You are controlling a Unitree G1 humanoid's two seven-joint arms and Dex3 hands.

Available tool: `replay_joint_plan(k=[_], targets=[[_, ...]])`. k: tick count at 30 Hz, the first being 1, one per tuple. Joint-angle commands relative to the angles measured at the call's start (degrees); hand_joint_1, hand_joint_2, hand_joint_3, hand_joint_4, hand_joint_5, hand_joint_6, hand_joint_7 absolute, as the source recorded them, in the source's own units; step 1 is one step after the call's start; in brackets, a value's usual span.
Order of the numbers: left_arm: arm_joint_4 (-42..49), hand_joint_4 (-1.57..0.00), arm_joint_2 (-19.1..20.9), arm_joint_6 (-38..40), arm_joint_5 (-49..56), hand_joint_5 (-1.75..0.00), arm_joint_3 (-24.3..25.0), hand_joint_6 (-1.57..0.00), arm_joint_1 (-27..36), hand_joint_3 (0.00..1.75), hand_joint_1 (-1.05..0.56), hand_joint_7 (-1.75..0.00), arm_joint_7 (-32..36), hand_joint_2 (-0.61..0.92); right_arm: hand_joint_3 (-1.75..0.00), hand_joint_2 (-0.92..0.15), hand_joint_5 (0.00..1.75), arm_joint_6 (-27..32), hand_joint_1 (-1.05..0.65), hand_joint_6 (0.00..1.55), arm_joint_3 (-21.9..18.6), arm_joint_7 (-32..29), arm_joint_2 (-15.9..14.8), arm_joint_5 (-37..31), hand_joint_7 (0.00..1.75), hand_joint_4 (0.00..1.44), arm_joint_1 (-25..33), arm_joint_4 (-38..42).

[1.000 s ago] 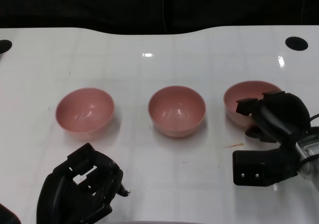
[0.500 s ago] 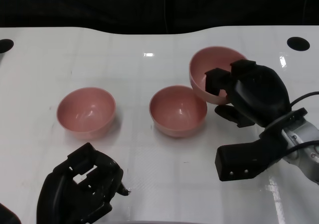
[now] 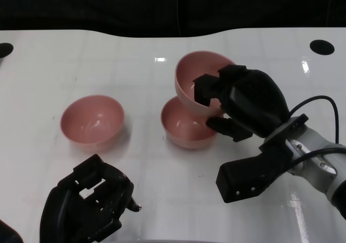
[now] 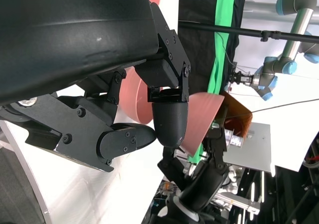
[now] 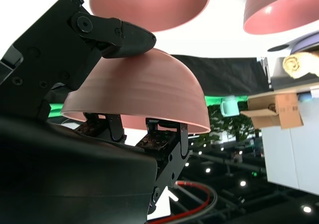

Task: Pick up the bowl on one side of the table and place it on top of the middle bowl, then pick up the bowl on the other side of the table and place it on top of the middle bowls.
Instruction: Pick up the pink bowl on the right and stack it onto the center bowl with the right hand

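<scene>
Carried leftward from the table's right side since the earlier frames, the lifted pink bowl now hangs in the air just above the middle bowl, overlapping that bowl's far right rim in the head view and tilted so its opening faces the far right. The right hand grips it by the rim: black fingers hook over the edge into the bowl, while others press under its outer wall. In the right wrist view the same bowl is clamped between a finger laid on its rounded outside and fingers inside the rim, with the two bowls on the table showing beyond it. The silver right forearm reaches in from the near right corner, slanting toward the table's centre, a black cable looping over it.

The middle bowl stands upright at the centre of the white table, and the left bowl stands upright well apart from it, toward the left edge. The left hand has not moved; it hovers low at the near left edge, its fingers curled inward with nothing held, apart from the left bowl.
</scene>
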Motion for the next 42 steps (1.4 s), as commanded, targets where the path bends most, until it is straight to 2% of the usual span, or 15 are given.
replay_joint_plan(k=[1, 7, 14, 16, 17, 18, 19, 20, 21, 22, 25, 29, 36, 42], targets=[[0.5, -0.77, 0.6, -0.8, 0.3, -1.56, 0.3, -0.79, -0.2, 0.65, -0.19, -1.19, -0.5, 0.77, -1.10, -0.41, 1.75, -0.3, -0.18, 0.71, 1.2, 1.0, 1.4, 0.0, 1.75, 0.91, -2.0, 2.7], [0.1, -0.77, 0.4, -0.3, 0.2, -1.56, 0.2, -0.79, -0.1, 0.65, -0.18, -1.18, -0.1, 0.76, -1.01, -0.47, 1.75, 0.0, -0.18, 0.71, 3.0, 0.1, 4.3, -0.6, 1.75, 0.90, -4.1, 9.3], [-0.2, -0.77, 0.3, -0.5, 0.5, -1.56, 0.0, -0.79, 0.0, 0.64, -0.18, -1.18, 0.0, 0.77, -0.96, -0.44, 1.75, 1.8, -0.19, 0.70, 6.0, -1.9, 7.1, -2.3, 1.75, 0.88, -6.9, 18.7], [-0.1, -0.77, 0.3, -0.6, 0.4, -1.56, 0.0, -0.79, 0.0, 0.63, -0.19, -1.18, -0.1, 0.78, -0.82, -0.52, 1.73, 2.3, -0.21, 0.76, 6.3, -0.5, 7.5, -1.9, 1.43, 0.84, -7.3, 20.2], [-0.1, -0.76, 0.3, -0.6, 0.4, -1.56, -0.1, -0.79, 0.0, 0.62, -0.19, -1.18, -0.2, 0.78, -0.76, -0.57, 1.69, 3.2, -0.23, 0.82, 6.4, 1.7, 7.6, -1.8, 1.16, 0.81, -7.6, 20.7], [-0.1, -0.76, 0.3, -0.7, 0.4, -1.56, -0.1, -0.79, 0.0, 0.62, -0.19, -1.18, -0.2, 0.78, -0.64, -0.67, 1.36, 4.1, -0.28, 0.83, 6.5, 3.9, 7.8, -1.5, 0.81, 0.78, -7.8, 21.0], [-0.1, -0.76, 0.3, -0.7, 0.4, -1.56, -0.1, -0.79, 0.0, 0.61, -0.19, -1.18, -0.2, 0.78, -0.43, -0.80, 0.88, 4.7, -0.34, 0.84, 6.5, 5.9, 7.8, -1.2, 0.41, 0.78, -7.9, 21.1], [0.0, -0.76, 0.3, -0.9, 0.4, -1.56, -0.2, -0.79, 0.0, 0.61, -0.19, -1.18, -0.3, 0.78, -0.32, -0.86, 0.62, 5.3, -0.37, 0.82, 6.6, 8.0, 7.7, -1.1, 0.23, 0.77, -8.0, 20.9], [0.1, -0.76, 0.3, -1.0, 0.4, -1.56, -0.2, -0.79, 0.0, 0.59, -0.19, -1.17, -0.4, 0.79, -0.29, -0.90, 0.41, 5.6, -0.43, 0.75, 6.7, 9.3, 7.6, -1.0, 0.10, 0.69, -8.1, 20.7], [0.2, -0.76, 0.2, -1.2, 0.6, -1.56, -0.3, -0.79, 0.0, 0.58, -0.20, -1.16, -0.4, 0.79, -0.27, -0.91, 0.33, 6.0, -0.47, 0.72, 6.9, 10.4, 7.5, -0.9, 0.05, 0.65, -8.1, 20.4], [0.1, -0.78, 0.0, -1.3, 1.0, -1.54, -0.5, -0.81, 0.1, 0.55, -0.20, -1.15, 0.1, 0.81, -0.30, -0.92, 0.19, 6.2, -0.60, 0.61, 6.9, 12.1, 6.9, -0.7, 0.00, 0.53, -7.9, 19.5], [0.1, -0.79, -0.2, -1.2, 1.2, -1.52, -0.3, -0.81, 0.0, 0.53, -0.20, -1.14, 0.1, 0.82, -0.38, -0.92, 0.13, 6.0, -0.67, 0.49, 6.7, 12.2, 6.2, -0.4, 0.00, 0.43, -7.3, 17.7], [0.4, -0.79, -0.1, -1.4, 1.4, -1.52, -0.2, -0.82, -0.3, 0.51, -0.20, -1.13, -0.1, 0.83, -0.43, -0.92, 0.08, 5.5, -0.72, 0.39, 5.6, 12.6, 3.6, 1.2, 0.00, 0.34, -4.6, 10.3], [0.6, -0.79, -0.1, -1.3, 1.2, -1.52, 0.0, -0.82, -0.5, 0.49, -0.20, -1.12, -0.2, 0.84, -0.46, -0.92, 0.06, 5.9, -0.74, 0.34, 4.0, 14.8, 0.4, 2.1, 0.00, 0.29, -0.7, 0.4]])
